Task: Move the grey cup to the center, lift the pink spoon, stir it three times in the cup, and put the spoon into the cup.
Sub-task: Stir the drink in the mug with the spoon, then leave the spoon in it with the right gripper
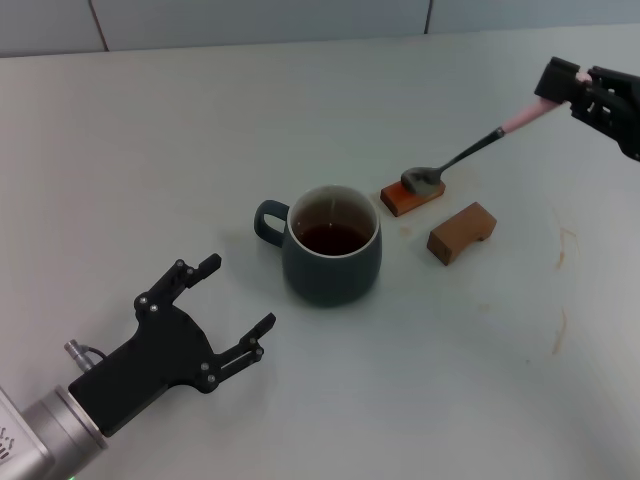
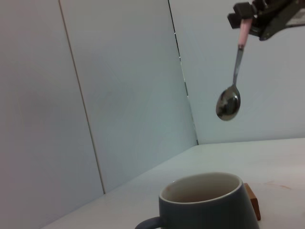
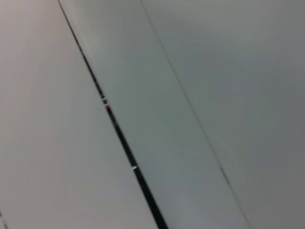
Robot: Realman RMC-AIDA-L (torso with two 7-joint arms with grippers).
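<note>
The grey cup point(image 1: 332, 247), dark grey-blue with a loop handle on its left and dark brown liquid inside, stands at the table's middle; it also shows in the left wrist view point(image 2: 209, 205). My right gripper point(image 1: 562, 85) at the far right is shut on the pink handle of the pink spoon point(image 1: 470, 152), held in the air, metal bowl hanging down to the right of the cup. The left wrist view shows the pink spoon point(image 2: 229, 100) high above the cup. My left gripper point(image 1: 238, 310) is open and empty, near the front left of the cup.
Two brown wooden blocks lie right of the cup: one point(image 1: 412, 196) under the spoon's bowl in the head view, another point(image 1: 461, 232) nearer. The white table point(image 1: 150, 150) meets a grey panelled wall point(image 1: 260, 20) at the back. The right wrist view shows only wall panels.
</note>
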